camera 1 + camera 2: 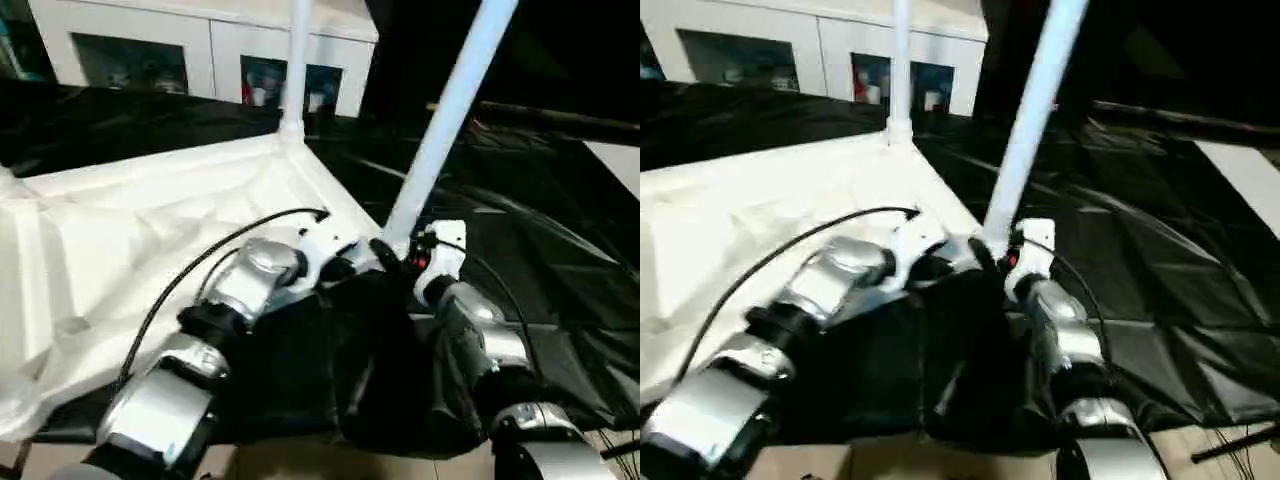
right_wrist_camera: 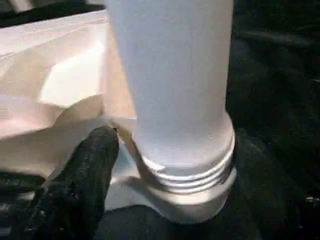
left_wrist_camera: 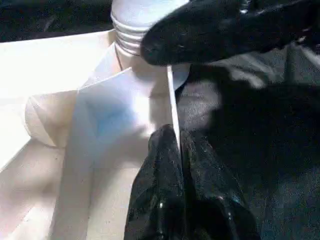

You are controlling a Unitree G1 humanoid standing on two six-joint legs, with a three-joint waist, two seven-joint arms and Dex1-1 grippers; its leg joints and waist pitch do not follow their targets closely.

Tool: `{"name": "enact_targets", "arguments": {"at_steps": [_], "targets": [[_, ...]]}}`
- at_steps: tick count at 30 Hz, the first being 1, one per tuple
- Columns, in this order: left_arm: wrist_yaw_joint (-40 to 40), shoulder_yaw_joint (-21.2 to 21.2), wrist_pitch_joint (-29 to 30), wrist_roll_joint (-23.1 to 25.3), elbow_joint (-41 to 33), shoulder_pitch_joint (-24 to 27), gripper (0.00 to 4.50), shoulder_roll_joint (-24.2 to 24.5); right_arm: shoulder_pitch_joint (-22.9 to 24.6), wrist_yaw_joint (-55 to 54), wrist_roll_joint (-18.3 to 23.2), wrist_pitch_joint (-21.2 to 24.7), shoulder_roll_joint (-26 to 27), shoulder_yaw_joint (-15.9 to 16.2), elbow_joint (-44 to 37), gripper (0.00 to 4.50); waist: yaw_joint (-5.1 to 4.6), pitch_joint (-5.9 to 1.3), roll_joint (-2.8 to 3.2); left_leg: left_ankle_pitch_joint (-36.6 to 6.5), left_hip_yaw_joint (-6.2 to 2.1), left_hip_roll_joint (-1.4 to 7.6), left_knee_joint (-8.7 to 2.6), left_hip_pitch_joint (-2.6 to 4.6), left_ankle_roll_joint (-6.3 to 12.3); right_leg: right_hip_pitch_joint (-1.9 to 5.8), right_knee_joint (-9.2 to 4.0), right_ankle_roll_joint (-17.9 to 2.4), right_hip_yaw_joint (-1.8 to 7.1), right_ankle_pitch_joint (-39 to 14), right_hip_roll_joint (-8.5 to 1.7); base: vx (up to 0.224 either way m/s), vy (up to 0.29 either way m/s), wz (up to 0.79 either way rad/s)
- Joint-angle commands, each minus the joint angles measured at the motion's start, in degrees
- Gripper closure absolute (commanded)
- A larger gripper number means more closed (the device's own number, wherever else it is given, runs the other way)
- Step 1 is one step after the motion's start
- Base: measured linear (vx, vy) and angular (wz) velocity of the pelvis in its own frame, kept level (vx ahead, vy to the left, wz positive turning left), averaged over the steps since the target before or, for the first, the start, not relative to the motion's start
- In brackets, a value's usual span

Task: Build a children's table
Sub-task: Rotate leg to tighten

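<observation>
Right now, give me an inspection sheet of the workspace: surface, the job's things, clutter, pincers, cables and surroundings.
Surface: black sheeting, creased.
Job's things: white table top lying underside up; near leg standing in its corner socket, threads showing; far leg standing in the far corner.
Clutter: nothing seen.
Pincers: left pincer shut on the table top's thin rim; right pincer at the near leg's base, grip not clear.
Cables: black cable looping over the left forearm; another along the right wrist.
Surroundings: white cabinet with glass doors behind.
</observation>
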Motion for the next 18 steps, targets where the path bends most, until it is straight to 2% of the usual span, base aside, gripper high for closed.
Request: {"name": "enact_targets", "arguments": {"at_steps": [1,2,4,6,7,8,11,15,18], "targets": [[-10.49,-3.30,-6.47,-0.85,-2.37,4.14,4.50,3.76,4.36,13.89,0.84,2.05,-4.53,5.15,-9.23,0.61,0.93,-2.78,0.03,-12.96,-0.65,1.74,-3.92,-0.32,3.70,2.71,-5.32,-7.17,3.01,-22.36,-3.69,0.000,0.000,0.00],[-10.74,-3.33,-6.54,-0.91,-2.49,4.20,4.50,3.86,4.45,14.10,0.86,2.04,-4.65,5.17,-9.38,0.61,1.06,-2.80,0.01,-12.52,-0.60,1.82,-3.88,-0.41,4.25,2.82,-5.12,-7.20,3.08,-21.00,-3.67,0.000,0.000,0.00],[-18.12,-4.42,-9.18,-2.76,-6.37,6.25,4.50,7.24,7.18,20.50,0.50,0.68,-8.59,6.18,-13.58,0.61,0.95,-2.79,0.26,-11.68,-0.57,1.88,-4.03,-0.62,4.64,2.74,-4.65,-8.40,3.14,-18.49,-3.68,0.000,0.000,0.00],[-20.80,-4.67,-9.37,-3.49,-8.37,7.11,4.50,8.67,8.51,23.66,0.37,0.43,-10.65,7.12,-15.40,0.61,1.01,-2.82,0.36,-11.41,-0.44,2.06,-3.94,-0.16,4.42,2.45,-4.38,-9.79,3.17,-16.78,-3.55,0.000,0.000,0.00],[-22.65,-4.83,-9.46,-4.12,-9.74,7.67,4.50,9.53,9.27,25.34,0.74,0.96,-11.67,7.56,-16.67,0.61,1.09,-2.80,0.48,-10.78,-0.45,2.22,-3.96,-0.20,4.29,2.60,-4.05,-10.72,3.20,-14.87,-3.59,0.000,0.000,0.00],[-23.37,-4.88,-9.40,-4.39,-10.28,7.89,4.50,9.86,9.57,26.05,1.03,1.32,-12.03,7.70,-17.24,0.61,1.10,-2.78,0.64,-10.54,-0.34,2.28,-3.90,0.08,4.21,2.37,-3.78,-11.80,3.24,-12.81,-3.51,0.000,0.000,0.00],[-26.42,-4.94,-8.95,-5.66,-12.91,9.06,4.50,11.53,11.12,28.70,1.82,2.39,-13.80,8.60,-19.86,0.61,1.24,-2.83,0.52,-9.74,-0.18,2.27,-3.82,0.12,4.56,2.56,-3.29,-13.01,3.24,-9.37,-3.41,0.000,0.000,0.00],[-28.09,-4.62,-8.24,-6.39,-14.75,10.08,4.50,12.78,13.14,31.43,2.67,4.76,-15.49,9.59,-22.82,0.78,1.75,-2.64,0.26,-10.78,-0.04,2.13,-3.88,0.18,4.09,2.61,-3.73,-12.14,3.35,-12.35,-3.56,0.000,0.000,0.00],[-29.02,-4.18,-8.38,-6.45,-15.37,10.76,4.50,13.37,14.43,33.22,0.91,4.82,-15.99,11.24,-23.54,0.89,1.91,-2.54,0.13,-11.31,-0.09,2.06,-3.92,0.03,3.83,2.59,-3.99,-10.82,3.34,-14.82,-3.57,0.000,0.000,0.00]]}}
